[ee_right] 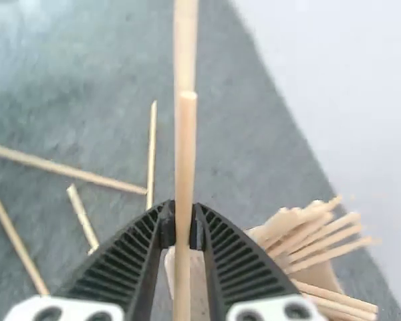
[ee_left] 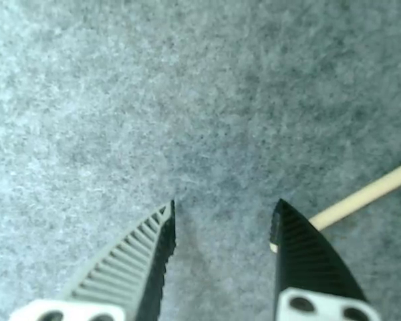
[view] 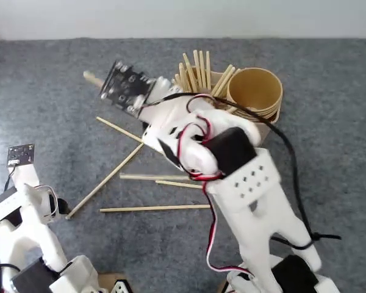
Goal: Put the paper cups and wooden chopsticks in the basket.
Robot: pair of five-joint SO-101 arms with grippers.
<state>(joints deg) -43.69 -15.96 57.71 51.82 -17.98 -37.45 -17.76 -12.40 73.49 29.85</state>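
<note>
Grey felt covers the table; nearest the arm bases, the left gripper hangs low over it with its jaws apart and nothing between them; the tip of a long stick lies just beside its dark finger, so the open stance reads as readiness for that stick, not a grip on it. Farther out, the loose sticks lie flat and scattered on the felt, about five by my count (the long one among them), some meeting at their ends; being thin and flat to the felt, they will likely be awkward to pinch unless the jaws come down square across one. Beyond them the right arm stretches over the scatter toward the far side; the right gripper is clamped on a held stick, whose visible length points out past the fingertips; a second stick may run along it, though I cannot tell whether that one is gripped too. Farthest, the basket sits partly behind that arm; the cups are nested inside it, and a bundle of sticks leans fanned over its rim beside them. Holding the stick lengthwise probably lets it tip in among the bundle; the cups seem done, the sticks only partly.
</note>
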